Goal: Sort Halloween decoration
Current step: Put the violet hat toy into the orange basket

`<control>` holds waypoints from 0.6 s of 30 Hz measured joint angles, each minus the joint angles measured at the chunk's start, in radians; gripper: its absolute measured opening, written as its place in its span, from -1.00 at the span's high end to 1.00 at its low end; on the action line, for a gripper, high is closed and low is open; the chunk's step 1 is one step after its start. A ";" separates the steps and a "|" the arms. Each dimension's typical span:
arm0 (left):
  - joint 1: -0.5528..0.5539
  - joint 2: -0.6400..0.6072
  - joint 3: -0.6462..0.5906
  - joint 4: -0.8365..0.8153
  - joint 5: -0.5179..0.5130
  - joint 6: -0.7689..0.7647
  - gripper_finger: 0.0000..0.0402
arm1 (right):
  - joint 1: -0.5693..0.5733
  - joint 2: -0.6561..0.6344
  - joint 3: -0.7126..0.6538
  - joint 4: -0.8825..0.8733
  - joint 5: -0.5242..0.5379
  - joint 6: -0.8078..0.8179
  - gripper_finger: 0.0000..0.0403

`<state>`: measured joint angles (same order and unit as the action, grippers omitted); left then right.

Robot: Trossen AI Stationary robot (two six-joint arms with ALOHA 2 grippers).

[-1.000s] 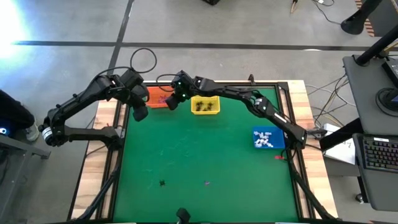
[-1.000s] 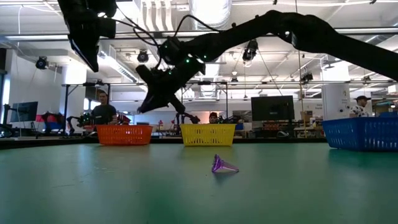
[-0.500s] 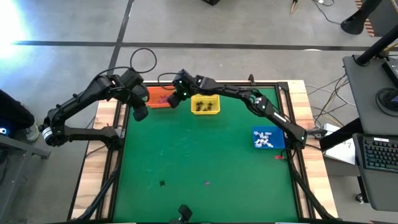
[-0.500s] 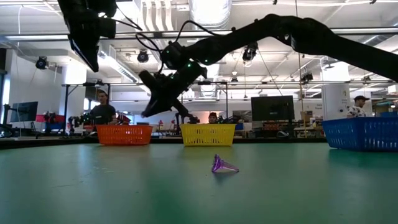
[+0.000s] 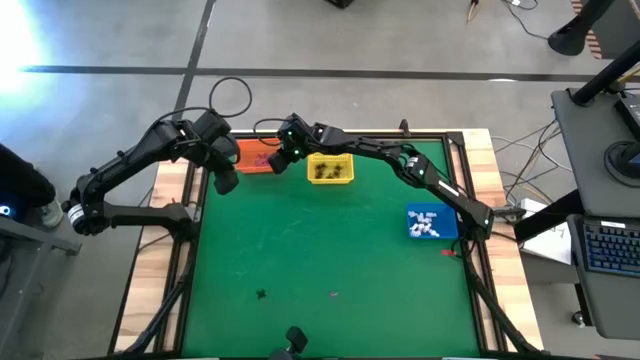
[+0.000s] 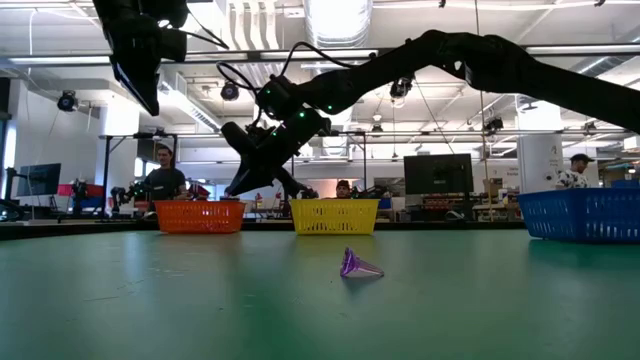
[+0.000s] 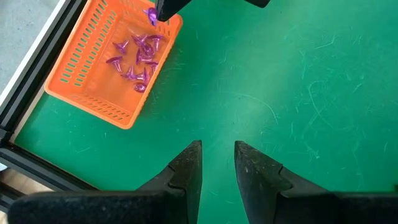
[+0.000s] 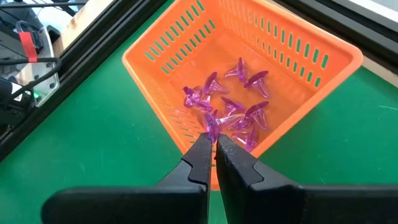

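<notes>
Nearest the front edge of the green table [image 5: 330, 250] lie two stray trinkets, well apart: a small black one [image 5: 261, 294] and a purple one [image 5: 334, 294], which in the low view shows as a translucent purple cone [image 6: 358, 266] tipped on its side, with a flared rim and a pointed end. Farther back on the right side stands the blue basket [image 5: 446, 224], holding a heap of white trinkets [image 5: 425, 224]. Along the far edge the yellow basket [image 5: 330, 159] holds dark trinkets [image 5: 326, 172], and just beside it the orange basket [image 8: 311, 56] holds a loose pile of purple trinkets [image 8: 233, 109] of the same glossy, cone-like form. The right gripper [image 8: 214, 149] hangs over the near rim of the orange basket, its fingers pressed together on one purple trinket [image 8: 211, 127] pinched at their tips. The left gripper [image 7: 217, 163] hovers above the table's far left corner beside the orange basket, its fingers slightly spread with nothing between them.
</notes>
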<state>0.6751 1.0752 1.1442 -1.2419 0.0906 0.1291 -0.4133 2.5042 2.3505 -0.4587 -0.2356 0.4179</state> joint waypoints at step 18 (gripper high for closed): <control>0.000 0.000 0.000 -0.002 -0.001 0.006 0.62 | 0.000 0.000 0.000 0.014 0.000 -0.018 0.94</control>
<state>0.6754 1.0752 1.1442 -1.2439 0.0898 0.1356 -0.4133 2.5042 2.3505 -0.4450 -0.2356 0.3996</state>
